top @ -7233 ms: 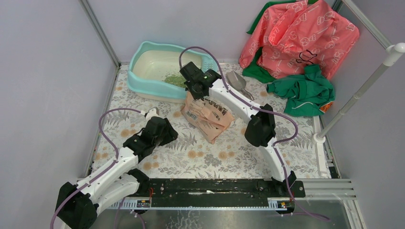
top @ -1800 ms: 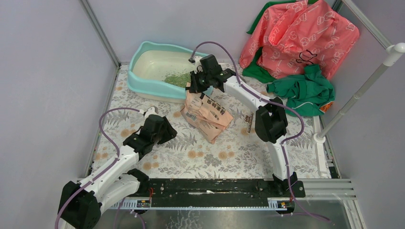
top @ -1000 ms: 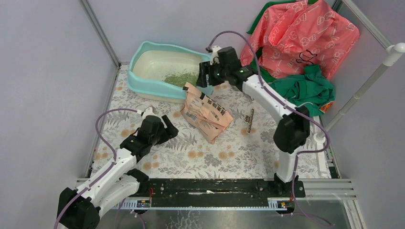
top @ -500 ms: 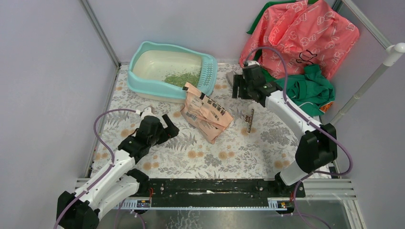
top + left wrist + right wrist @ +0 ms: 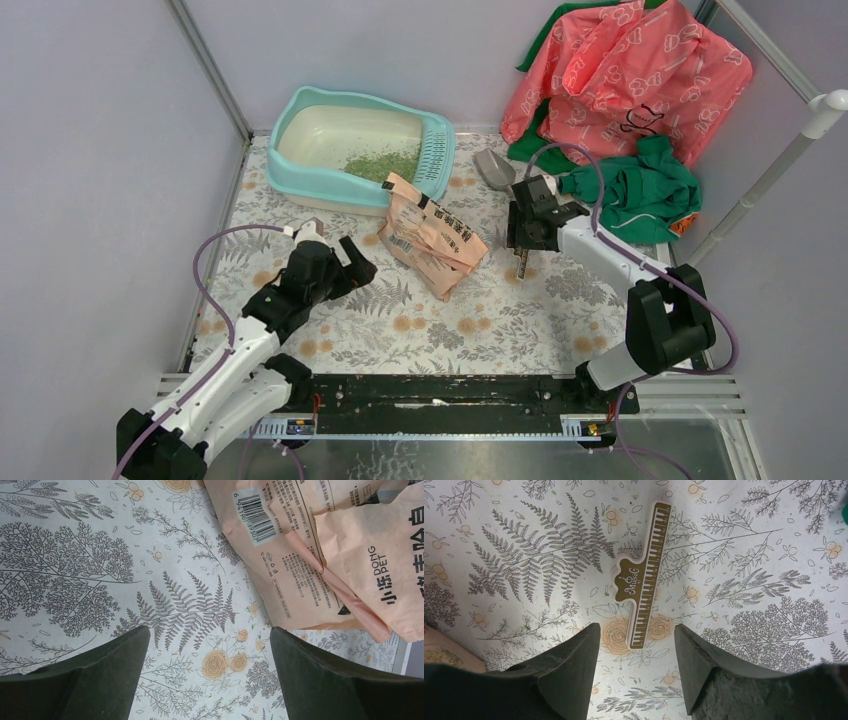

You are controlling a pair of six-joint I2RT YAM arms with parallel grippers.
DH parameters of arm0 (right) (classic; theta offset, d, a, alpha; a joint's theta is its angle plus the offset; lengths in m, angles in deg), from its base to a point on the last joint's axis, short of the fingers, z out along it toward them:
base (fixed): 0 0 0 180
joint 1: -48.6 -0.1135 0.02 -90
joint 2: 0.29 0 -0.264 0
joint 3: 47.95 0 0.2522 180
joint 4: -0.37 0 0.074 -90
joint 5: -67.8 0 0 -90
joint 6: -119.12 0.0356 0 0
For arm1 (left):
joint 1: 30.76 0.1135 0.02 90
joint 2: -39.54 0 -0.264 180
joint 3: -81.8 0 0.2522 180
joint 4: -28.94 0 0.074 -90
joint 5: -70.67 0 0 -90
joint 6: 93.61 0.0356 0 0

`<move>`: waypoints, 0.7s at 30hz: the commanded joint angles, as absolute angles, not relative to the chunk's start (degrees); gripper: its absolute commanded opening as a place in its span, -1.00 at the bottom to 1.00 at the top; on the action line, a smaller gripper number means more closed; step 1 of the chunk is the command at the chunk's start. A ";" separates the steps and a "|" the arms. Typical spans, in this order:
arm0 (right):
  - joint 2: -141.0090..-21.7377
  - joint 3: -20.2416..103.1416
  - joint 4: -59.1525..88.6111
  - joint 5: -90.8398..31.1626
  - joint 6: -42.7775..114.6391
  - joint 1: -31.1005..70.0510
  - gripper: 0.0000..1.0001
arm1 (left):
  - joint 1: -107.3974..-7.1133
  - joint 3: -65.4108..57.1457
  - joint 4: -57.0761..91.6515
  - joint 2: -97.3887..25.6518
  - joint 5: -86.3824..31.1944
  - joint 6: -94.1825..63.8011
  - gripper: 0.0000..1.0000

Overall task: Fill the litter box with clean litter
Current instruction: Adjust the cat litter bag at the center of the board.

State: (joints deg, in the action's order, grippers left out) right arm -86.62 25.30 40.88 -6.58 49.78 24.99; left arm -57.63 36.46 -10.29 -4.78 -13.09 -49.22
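The clean litter (image 5: 383,163) lay as a small green heap inside the litter box (image 5: 283,178), near its grille end. The right gripper (image 5: 636,630) hung partly open and empty over a piano-key clip (image 5: 644,590). The left gripper (image 5: 210,635) stood wide open, empty, beside the paper bag (image 5: 432,235). The thin, flat clip could slide away if the fingers closed crookedly on it.

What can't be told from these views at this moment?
- Inside of the paper bag: top view, folded paper hides its contents; left wrist view cuts it off.
- Scoop handle: top view, right arm covers it.
- Clip upper end: top view, under right gripper.
- Clean litter depth: too small.
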 commanded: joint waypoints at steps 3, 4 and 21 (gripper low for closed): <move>-89.35 26.30 40.01 -7.02 50.58 25.05 0.26 | -57.19 35.78 -9.09 -4.92 -14.37 -47.95 0.97; -89.93 26.55 39.85 -7.27 50.64 25.05 0.25 | -57.23 35.88 -8.93 -4.83 -14.49 -47.87 0.97; -100.97 34.75 40.72 -4.95 50.96 24.36 0.00 | -57.22 36.49 -8.46 -3.52 -15.53 -47.56 0.97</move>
State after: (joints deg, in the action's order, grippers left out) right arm -99.80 30.96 40.59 -6.67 50.15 24.92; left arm -57.63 36.46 -10.22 -4.32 -14.51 -48.87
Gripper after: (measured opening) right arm 0.538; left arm 0.986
